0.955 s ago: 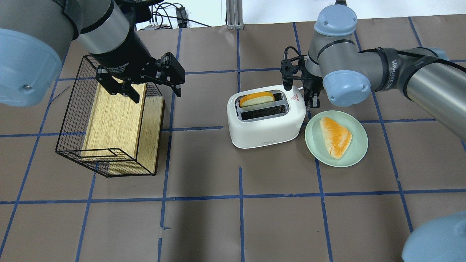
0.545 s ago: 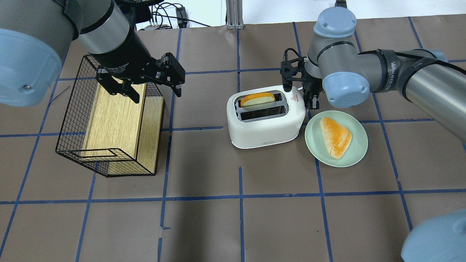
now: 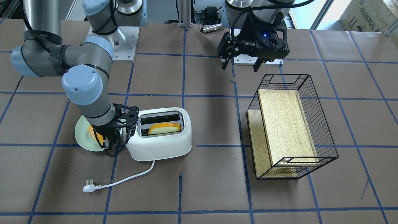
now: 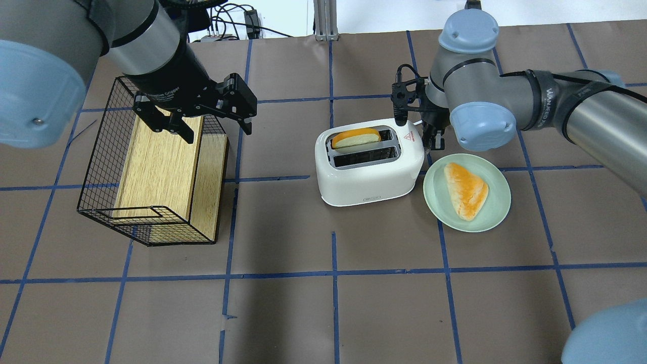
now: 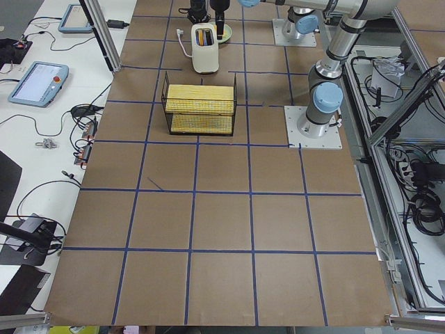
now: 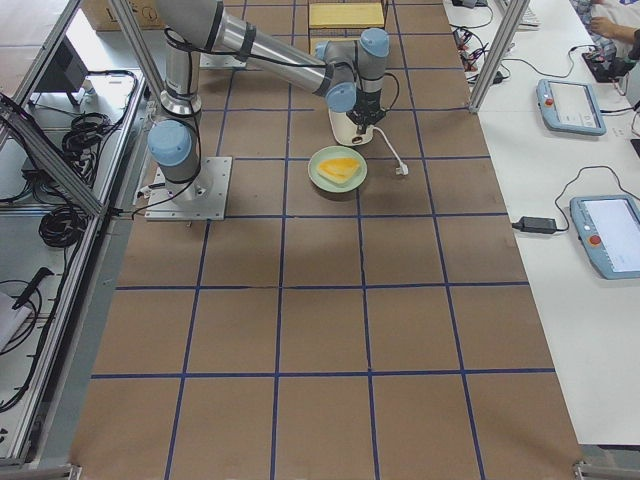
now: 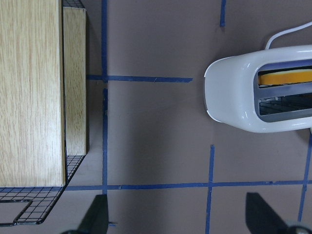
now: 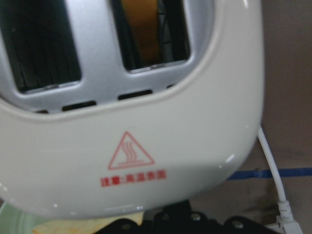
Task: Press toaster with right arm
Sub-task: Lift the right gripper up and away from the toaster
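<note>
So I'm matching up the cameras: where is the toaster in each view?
Front-facing: toaster lower left of centre.
Overhead: centre, slightly right.
Exterior left: top, far end.
Exterior right: top centre.
Left wrist: right edge.
Right wrist: fills frame.
Landmark: green plate beside it.

A robotics lab: the table point(image 5: 222, 209) is papered brown and gridded with blue tape, and the right arm point(image 6: 280, 55) stands on a metal base plate point(image 6: 205, 200). Aluminium framing point(image 5: 99, 35), loose cables point(image 5: 417, 202) and what look like teach pendants point(image 6: 570, 105) on a side bench point(image 6: 590, 330) surround it.
</note>
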`<state>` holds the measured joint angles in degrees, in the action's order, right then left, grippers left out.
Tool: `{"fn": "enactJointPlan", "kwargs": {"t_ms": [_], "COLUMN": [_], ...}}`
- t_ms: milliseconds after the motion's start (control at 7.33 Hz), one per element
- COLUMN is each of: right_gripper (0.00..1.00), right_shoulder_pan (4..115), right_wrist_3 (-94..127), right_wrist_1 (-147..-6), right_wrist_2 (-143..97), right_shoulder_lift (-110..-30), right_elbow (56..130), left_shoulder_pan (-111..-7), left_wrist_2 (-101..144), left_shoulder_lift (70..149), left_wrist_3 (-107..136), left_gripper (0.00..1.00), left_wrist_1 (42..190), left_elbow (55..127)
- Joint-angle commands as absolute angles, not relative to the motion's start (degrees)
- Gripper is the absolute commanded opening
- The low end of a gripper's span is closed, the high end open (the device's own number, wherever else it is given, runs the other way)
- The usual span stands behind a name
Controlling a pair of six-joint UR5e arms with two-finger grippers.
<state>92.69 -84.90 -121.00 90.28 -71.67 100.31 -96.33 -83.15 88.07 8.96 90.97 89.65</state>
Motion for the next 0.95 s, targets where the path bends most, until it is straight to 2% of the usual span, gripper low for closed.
{"fn": "enactJointPlan", "kwargs": {"t_ms": [0, 545, 818], "right_gripper": [0.07, 0.07, 0.08], "right_shoulder_pan": [92.5, 92.3, 92.5], "right_wrist_3": [-81.9, -63.6, -44.7], "right_wrist_1": [-116.7, -97.5, -92.6], "right_wrist_2": [87.9, 88.0, 88.5], "right_shoulder_lift": [-74.5, -78.2, -82.2], "right_elbow": [95.7, 84.5, 84.0], "left_shoulder_pan": [-96.3, -96.3, -96.3], "left_wrist_2": [-83.1, -83.1, -83.1], "left_shoulder_lift": [88.1, 88.1, 88.1], "left_wrist_3": [9.0, 9.0, 9.0], "left_gripper": [1.00, 1.00, 1.00], "left_wrist_1": [91.0, 91.0, 91.0], "left_elbow": [89.6, 89.6, 89.6]}}
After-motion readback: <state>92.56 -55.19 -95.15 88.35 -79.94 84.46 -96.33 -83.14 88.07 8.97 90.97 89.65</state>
